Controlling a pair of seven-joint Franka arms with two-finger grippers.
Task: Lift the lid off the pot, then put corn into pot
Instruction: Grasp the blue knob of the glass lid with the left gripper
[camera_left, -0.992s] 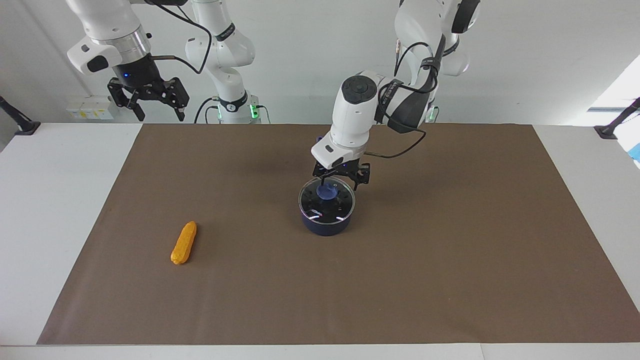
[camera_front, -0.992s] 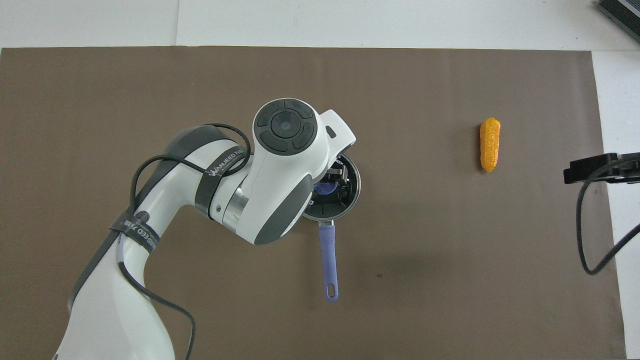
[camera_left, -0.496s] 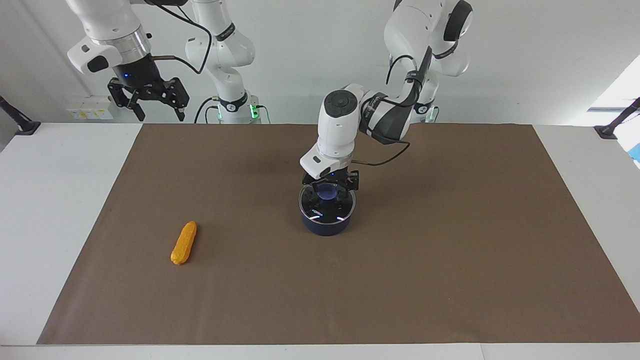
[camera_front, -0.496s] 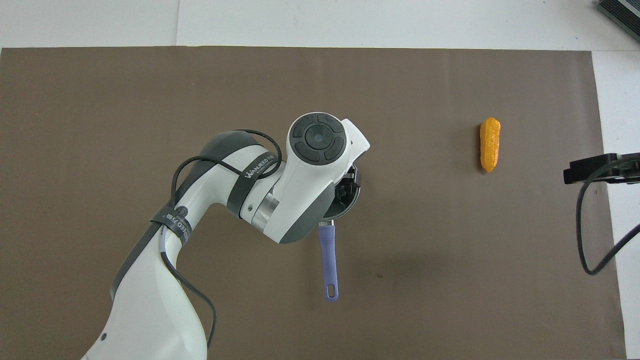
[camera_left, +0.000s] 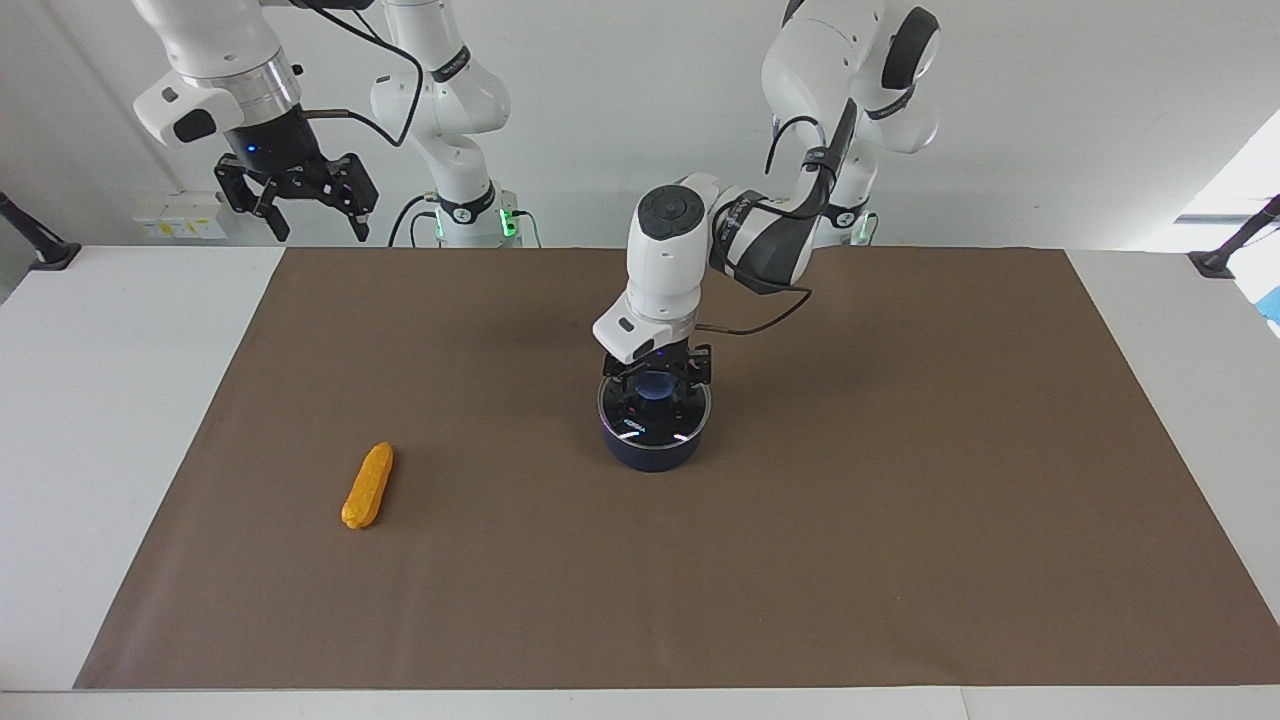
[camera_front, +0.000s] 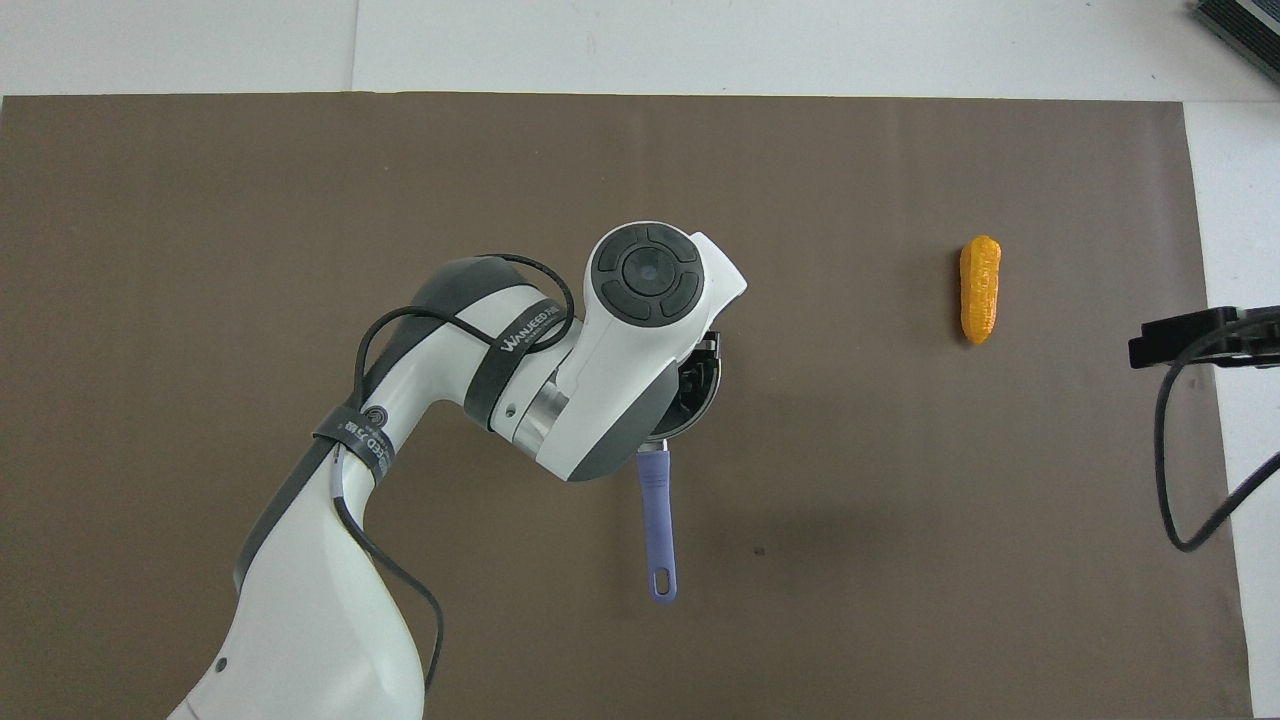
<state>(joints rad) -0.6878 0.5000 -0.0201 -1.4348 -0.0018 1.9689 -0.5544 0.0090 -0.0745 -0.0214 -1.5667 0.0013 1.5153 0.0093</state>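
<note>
Two steps listed, neither done. Lid (camera_left: 654, 409): seated on the pot (camera_left: 654, 452) at mid-mat, handle toward the robots. Left gripper (camera_left: 655, 381): down over the blue knob (camera_left: 657, 385), jaws spread around it, no grip yet. Corn (camera_left: 368, 486): lying on the mat toward the right arm's end, untouched. Right gripper (camera_left: 297, 208): waiting aloft, fingers apart, empty. Outstanding, by my reckoning: clamp, lift, then load.

My left arm's black strap (camera_front: 522, 335) carries white lettering that looks like "WANJEED"; nothing else on me is legible.
</note>
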